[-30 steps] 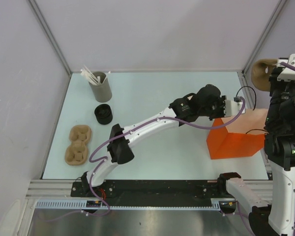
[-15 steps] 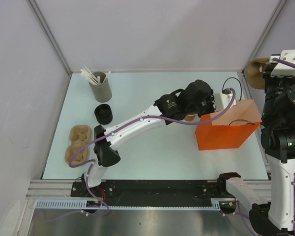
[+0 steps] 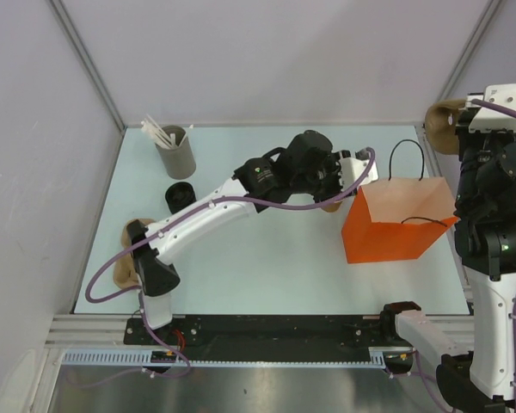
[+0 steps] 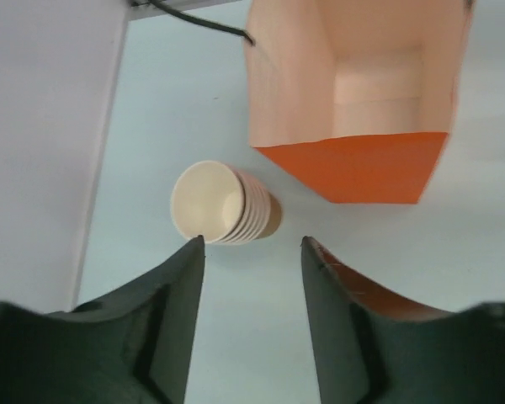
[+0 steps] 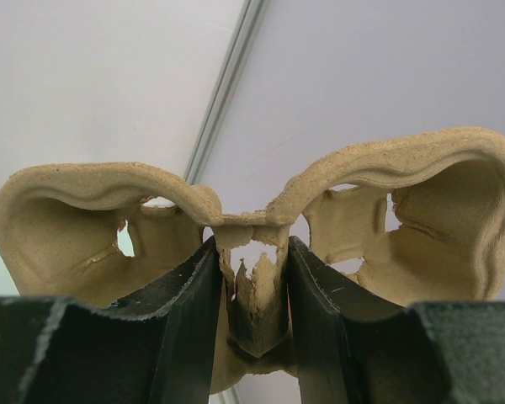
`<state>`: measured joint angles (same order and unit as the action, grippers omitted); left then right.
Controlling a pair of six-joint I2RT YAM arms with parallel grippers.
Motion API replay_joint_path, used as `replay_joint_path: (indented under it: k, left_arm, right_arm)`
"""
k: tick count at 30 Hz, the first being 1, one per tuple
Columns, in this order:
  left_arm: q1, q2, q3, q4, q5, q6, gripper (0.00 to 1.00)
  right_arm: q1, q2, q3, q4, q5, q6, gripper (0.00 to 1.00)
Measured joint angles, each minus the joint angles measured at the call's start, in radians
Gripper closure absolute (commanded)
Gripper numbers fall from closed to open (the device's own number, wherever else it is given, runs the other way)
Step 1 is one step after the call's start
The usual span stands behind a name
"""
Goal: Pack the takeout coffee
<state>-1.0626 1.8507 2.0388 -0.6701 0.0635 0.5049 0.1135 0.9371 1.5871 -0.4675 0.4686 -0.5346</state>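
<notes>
At the near left a moulded-pulp cup carrier [image 3: 119,275] lies flat on the pale table [image 3: 267,267], half under the left arm. To the right, an orange paper bag [image 3: 394,237] with black cord handles shows its smooth pale inside. Just left of it a ribbed stack of lidless tan cups [image 4: 227,204] stands upright, mouth up; the left gripper's jaws stand partly apart and empty. Farther left are black lids [image 3: 181,197], then a grey cylinder [image 3: 175,155] of white sticks. Far right and raised, the right gripper [image 5: 251,251] pinches the centre rib of a second pulp carrier [image 5: 421,210], rough and fibrous. The takeout coffee shows in no view, so its place and axis cannot be told.
</notes>
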Motion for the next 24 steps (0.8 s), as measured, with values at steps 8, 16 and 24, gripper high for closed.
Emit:
replay_joint_path:
  k: [8,16,24]
  left_arm:
    - [-0.006,-0.005,0.021,-0.071,0.209,0.248,0.16]
    - [-0.035,0.098,0.107,-0.18,0.283,0.623,0.16]
    - [-0.048,0.211,0.132,-0.195,0.27,0.874,0.14]
  right_arm:
    - [-0.022,0.003,0.0,-0.002,-0.015,0.003,0.6]
    - [-0.042,0.003,0.001,-0.009,-0.036,0.013,0.6]
    - [-0.053,0.0,0.001,-0.021,-0.051,0.026,0.6]
